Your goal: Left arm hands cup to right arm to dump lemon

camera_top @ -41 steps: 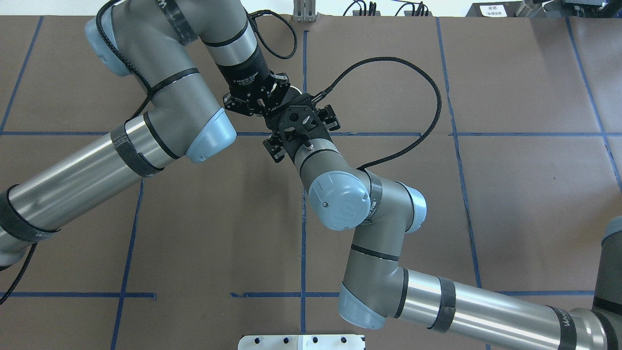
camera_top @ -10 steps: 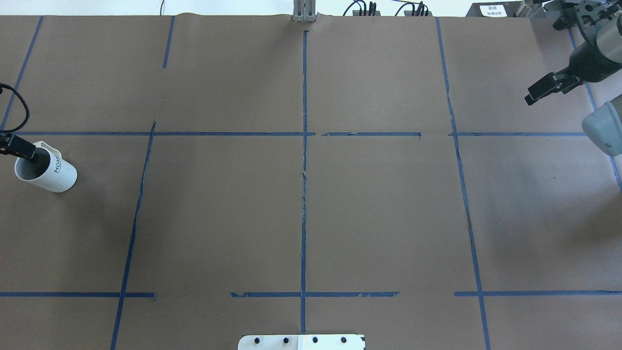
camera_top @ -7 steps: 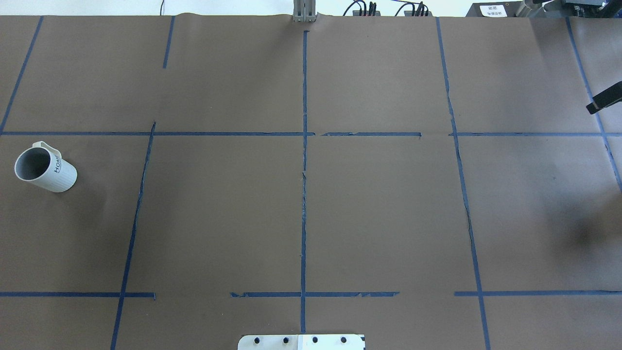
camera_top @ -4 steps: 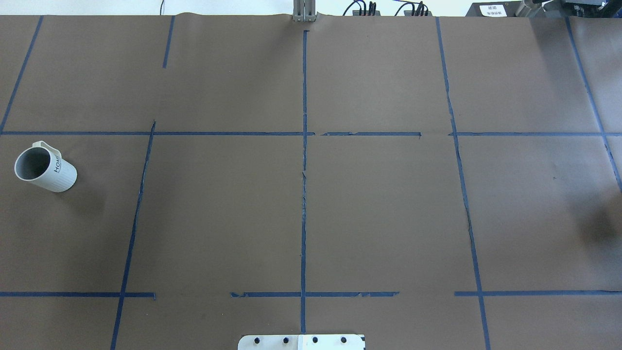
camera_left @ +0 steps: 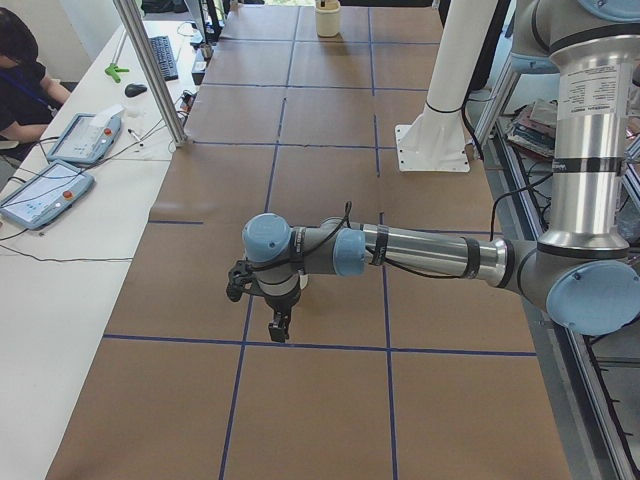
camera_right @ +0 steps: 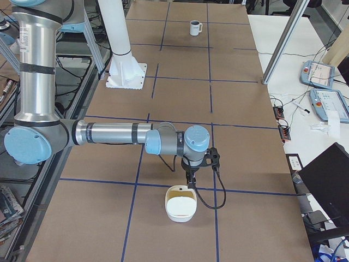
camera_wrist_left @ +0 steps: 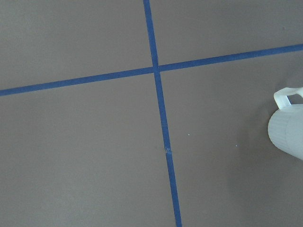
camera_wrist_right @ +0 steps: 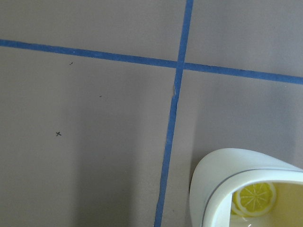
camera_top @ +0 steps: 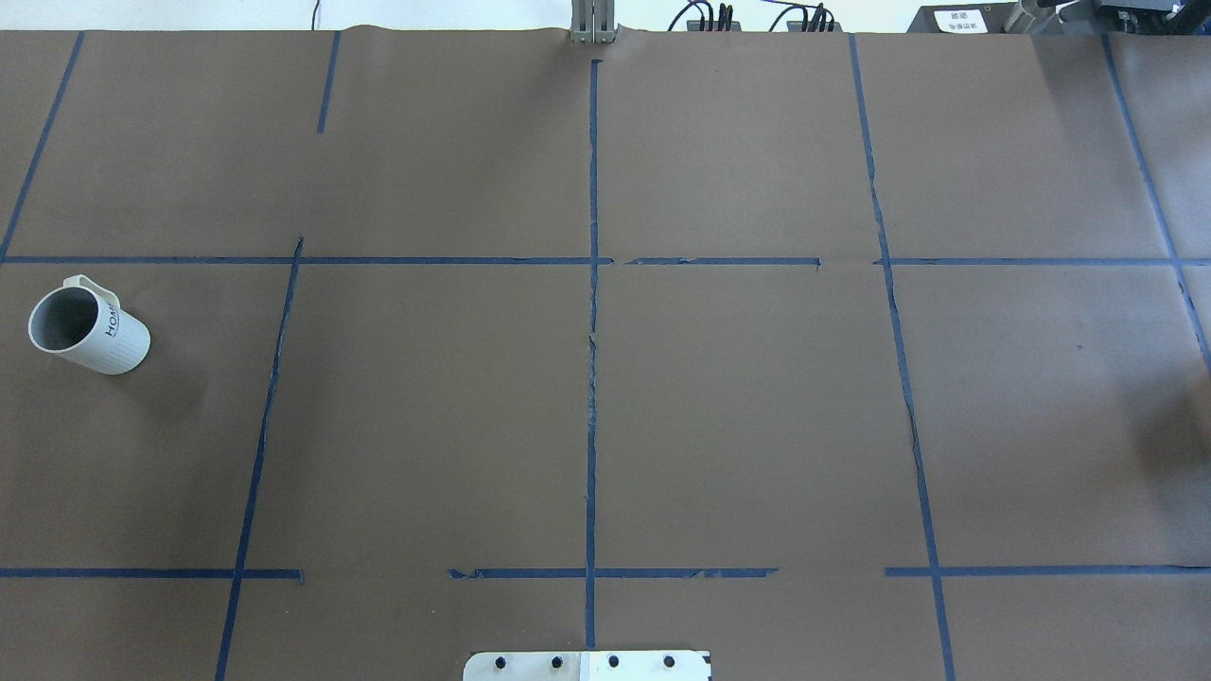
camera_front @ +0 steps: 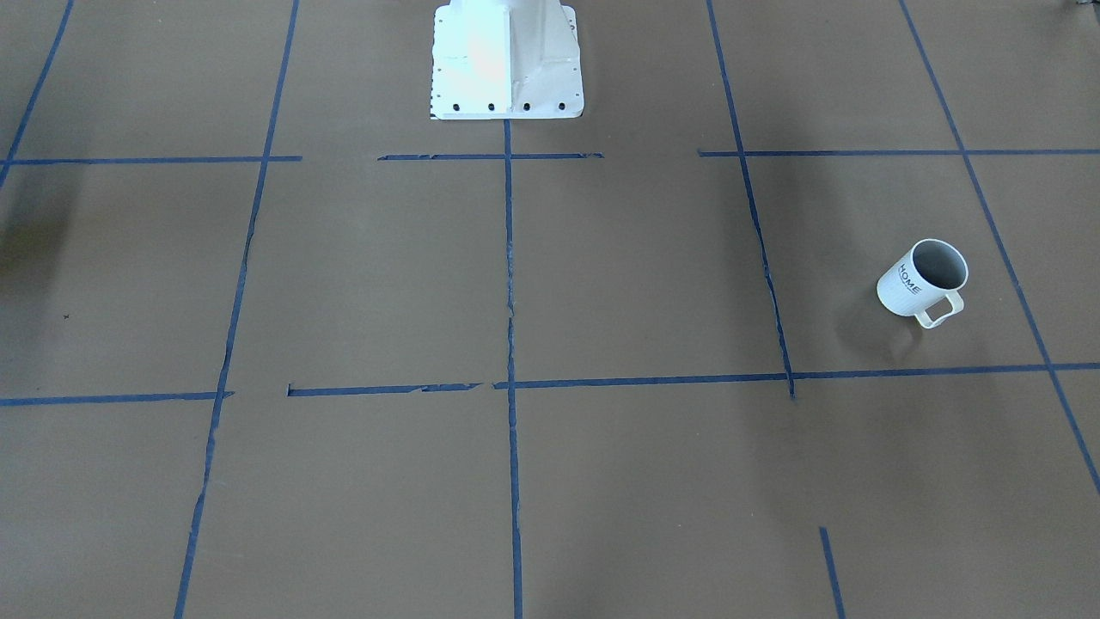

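Brown paper covers the surface [camera_top: 719, 397]. Our cup [camera_top: 88, 331] stands empty near the left gripper [camera_left: 279, 328], unheld; lemon slices [camera_wrist_right: 255, 196] lie in a bowl [camera_right: 181, 206] just beside the right gripper [camera_right: 190, 183], so we judge the dump done. Whether either gripper is apart or together, we cannot tell.

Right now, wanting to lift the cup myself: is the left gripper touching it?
Apart. In the overhead view the cup stands alone, with bare table all round it and nothing else near.
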